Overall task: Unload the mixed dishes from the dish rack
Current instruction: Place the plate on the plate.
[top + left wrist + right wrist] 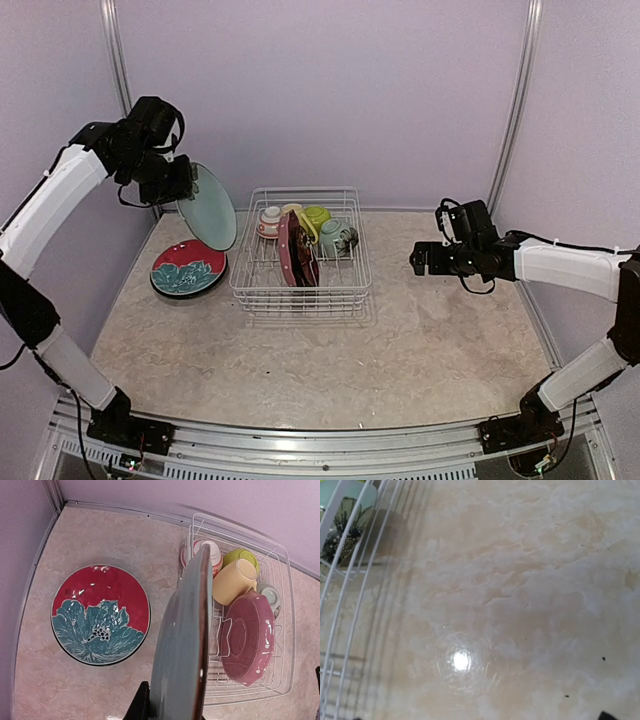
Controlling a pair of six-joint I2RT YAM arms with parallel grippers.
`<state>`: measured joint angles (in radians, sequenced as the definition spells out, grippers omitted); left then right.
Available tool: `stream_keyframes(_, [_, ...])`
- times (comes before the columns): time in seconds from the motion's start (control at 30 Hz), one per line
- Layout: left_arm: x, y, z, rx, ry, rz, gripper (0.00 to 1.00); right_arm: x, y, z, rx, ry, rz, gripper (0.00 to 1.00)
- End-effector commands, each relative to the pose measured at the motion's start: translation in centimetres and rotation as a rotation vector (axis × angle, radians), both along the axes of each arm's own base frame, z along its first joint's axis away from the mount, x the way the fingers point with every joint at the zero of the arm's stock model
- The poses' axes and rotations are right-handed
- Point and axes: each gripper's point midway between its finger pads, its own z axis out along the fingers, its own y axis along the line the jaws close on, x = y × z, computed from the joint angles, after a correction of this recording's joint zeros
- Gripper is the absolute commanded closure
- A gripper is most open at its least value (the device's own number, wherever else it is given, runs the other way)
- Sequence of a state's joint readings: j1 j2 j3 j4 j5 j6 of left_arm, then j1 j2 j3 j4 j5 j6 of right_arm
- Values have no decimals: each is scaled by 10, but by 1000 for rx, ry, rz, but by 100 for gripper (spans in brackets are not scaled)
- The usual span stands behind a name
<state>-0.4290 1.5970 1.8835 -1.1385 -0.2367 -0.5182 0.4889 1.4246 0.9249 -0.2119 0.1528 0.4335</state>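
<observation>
The white wire dish rack (300, 290) stands mid-table. In it are a dark red plate (298, 252) on edge, a lime green bowl (316, 217), a pinkish bowl (269, 221), a pale green bowl (334, 238) and a pale yellow mug (231, 581). My left gripper (178, 185) is shut on a pale blue plate (208, 206) with a dark rim. It holds the plate on edge in the air, left of the rack. A teal-and-red plate (188, 268) lies flat on the table below. My right gripper (420, 258) is open and empty, right of the rack.
The purple booth walls close in the table at the back and sides. The rack's right wire wall (350, 580) and the pale green bowl (345, 525) show at the left of the right wrist view, over bare marbled tabletop (520, 605).
</observation>
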Motion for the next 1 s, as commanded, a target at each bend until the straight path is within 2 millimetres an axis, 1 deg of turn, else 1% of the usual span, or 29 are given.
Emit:
stream_keyframes(0.0, [3, 20, 45, -417, -158, -11, 100, 2, 8, 7, 14, -14, 7, 0])
stream_keyframes(0.13, [-1, 57, 37, -577, -190, 74, 100, 3, 9, 6, 13, -13, 8, 0])
stream_keyframes(0.2, [-2, 75, 25, -652, -203, 123, 100, 3, 11, 5, 20, -9, 9, 0])
stream_keyframes(0.23, [-3, 83, 22, -696, -212, 145, 100, 3, 12, 5, 23, -9, 11, 0])
stream_keyframes(0.27, [-6, 88, 18, -751, -211, 153, 100, 3, 13, 5, 26, -9, 13, 0])
stream_keyframes(0.3, [-5, 97, 11, -795, -217, 184, 100, 2, 13, 5, 28, -8, 15, 0])
stream_keyframes(0.4, [-5, 110, -4, -923, -228, 223, 100, 3, 13, 4, 26, -6, 14, 0])
stream_keyframes(0.5, [-2, 119, -24, -945, -245, 260, 100, 2, 13, 5, 27, -6, 14, 0])
stream_keyframes(0.63, [3, 131, -58, -951, -221, 342, 100, 2, 13, 4, 24, -4, 13, 0])
stream_keyframes(0.73, [8, 136, -78, -953, -228, 359, 100, 2, 13, 3, 23, -1, 11, 0])
stream_keyframes(0.83, [13, 139, -93, -947, -225, 366, 100, 2, 12, 2, 22, 2, 8, 0])
stream_keyframes(0.9, [19, 140, -99, -942, -235, 353, 100, 3, 13, 2, 21, 3, 9, 0])
stream_keyframes(0.97, [24, 142, -111, -936, -223, 356, 100, 4, 14, 1, 19, 5, 13, 0])
